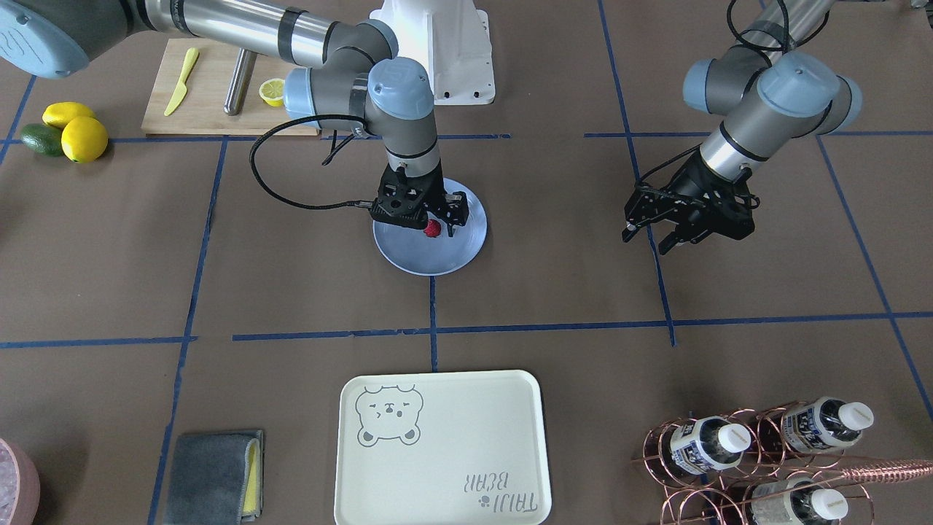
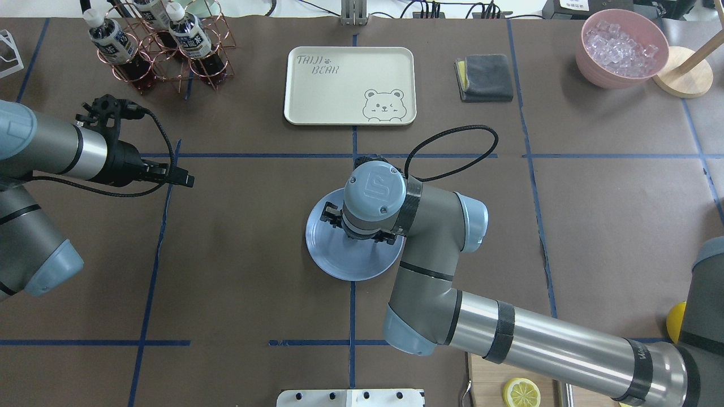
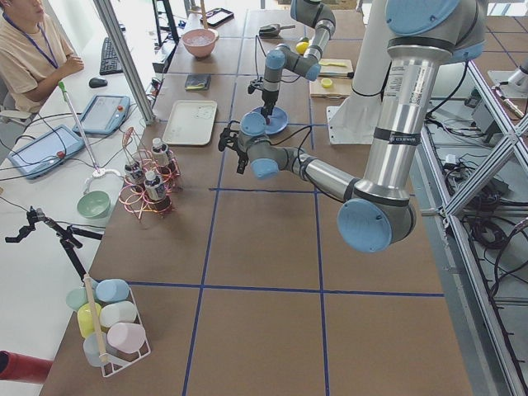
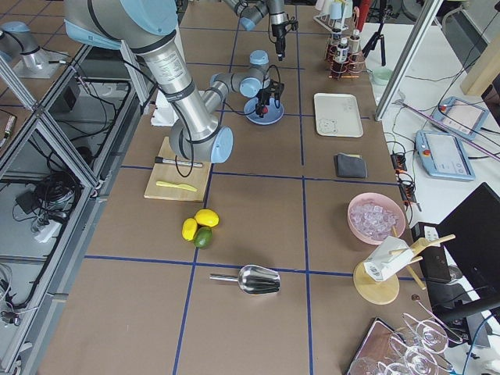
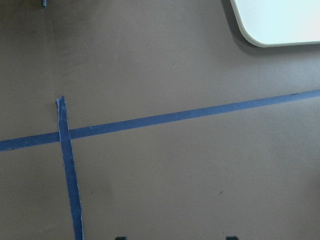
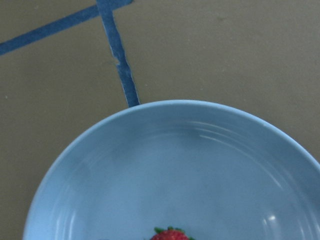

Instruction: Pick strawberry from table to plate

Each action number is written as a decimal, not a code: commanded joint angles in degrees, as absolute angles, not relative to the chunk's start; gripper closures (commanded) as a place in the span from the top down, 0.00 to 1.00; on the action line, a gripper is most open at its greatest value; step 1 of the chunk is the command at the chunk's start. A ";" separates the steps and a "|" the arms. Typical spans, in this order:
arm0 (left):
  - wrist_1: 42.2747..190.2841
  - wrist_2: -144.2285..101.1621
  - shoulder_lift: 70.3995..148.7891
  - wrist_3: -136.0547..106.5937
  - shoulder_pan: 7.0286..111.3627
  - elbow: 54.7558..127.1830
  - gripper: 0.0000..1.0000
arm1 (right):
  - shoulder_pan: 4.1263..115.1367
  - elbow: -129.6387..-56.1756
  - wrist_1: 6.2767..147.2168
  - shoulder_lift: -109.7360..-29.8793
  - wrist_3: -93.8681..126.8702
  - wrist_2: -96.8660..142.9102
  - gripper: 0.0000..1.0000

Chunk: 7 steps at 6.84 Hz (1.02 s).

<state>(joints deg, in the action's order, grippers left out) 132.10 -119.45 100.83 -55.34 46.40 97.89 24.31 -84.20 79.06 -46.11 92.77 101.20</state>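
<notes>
The small red strawberry (image 1: 433, 228) lies near the middle of the light blue plate (image 1: 408, 255) on the brown table (image 1: 554, 292). My right gripper (image 1: 436, 227) hangs low over the plate with a finger on either side of the berry. It looks open, and the right wrist view shows the strawberry (image 6: 170, 234) at its bottom edge on the plate (image 6: 165, 165) with no finger pressed against it. In the overhead view the right wrist hides the berry. My left gripper (image 1: 649, 237) hovers open and empty over bare table, well to the side of the plate.
A cream bear-print tray (image 1: 437, 445) lies toward the operators' side, with a grey cloth (image 1: 211, 474) and a copper bottle rack (image 1: 758, 452) flanking it. By the robot base are a cutting board (image 1: 204, 109), two lemons (image 1: 82, 138) and a lime (image 1: 40, 138).
</notes>
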 commanded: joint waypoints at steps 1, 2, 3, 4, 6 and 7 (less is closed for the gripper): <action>132.10 -119.53 100.99 -55.37 46.41 97.91 0.73 | 27.22 -89.69 79.19 -48.14 92.46 102.38 1.00; 131.93 -119.44 101.77 -56.15 45.97 97.82 0.73 | 30.47 -96.70 79.10 -53.99 92.20 106.40 1.00; 131.92 -119.53 102.30 -56.95 45.79 97.91 0.74 | 34.07 -101.64 79.10 -59.79 91.41 110.26 1.00; 131.75 -119.62 102.39 -56.95 45.88 97.91 0.75 | 36.89 -105.26 79.10 -64.81 85.05 112.65 1.00; 131.31 -123.20 101.61 -52.16 50.50 97.13 0.75 | 45.39 -109.85 78.31 -76.93 69.43 118.44 1.00; 128.35 -123.48 100.64 -39.59 54.63 95.99 0.75 | 51.70 -109.60 78.40 -80.99 59.86 122.83 1.00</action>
